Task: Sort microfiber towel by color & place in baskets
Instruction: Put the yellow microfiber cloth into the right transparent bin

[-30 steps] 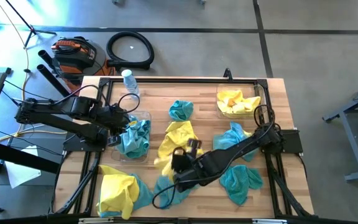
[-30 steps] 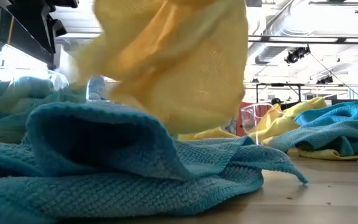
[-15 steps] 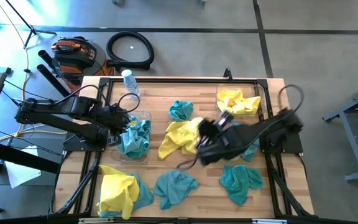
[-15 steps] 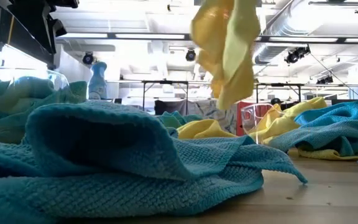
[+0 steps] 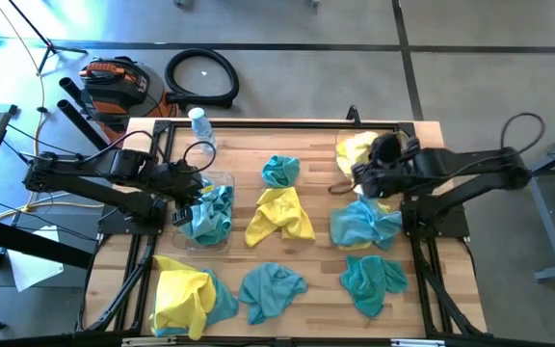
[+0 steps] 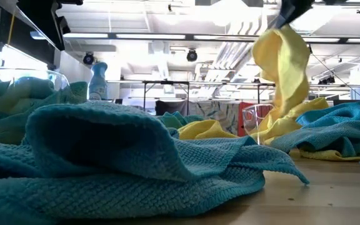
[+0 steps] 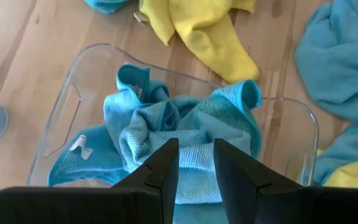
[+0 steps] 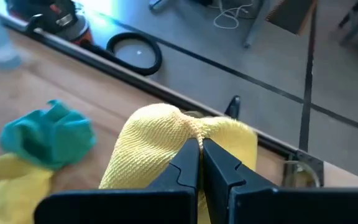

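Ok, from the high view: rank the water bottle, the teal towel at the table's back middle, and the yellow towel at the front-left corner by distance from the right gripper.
From the right gripper:
1. Teal towel, back middle, nearest.
2. Water bottle, back left.
3. Yellow towel, front-left corner, farthest.

Fuzzy, ribbed cloth towels (image 6: 136, 162), glossy clear plastic basket (image 7: 73, 112), matt wood-plank table (image 5: 316, 154).

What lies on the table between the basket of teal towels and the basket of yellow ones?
A teal towel and a yellow towel, seen in the high view.
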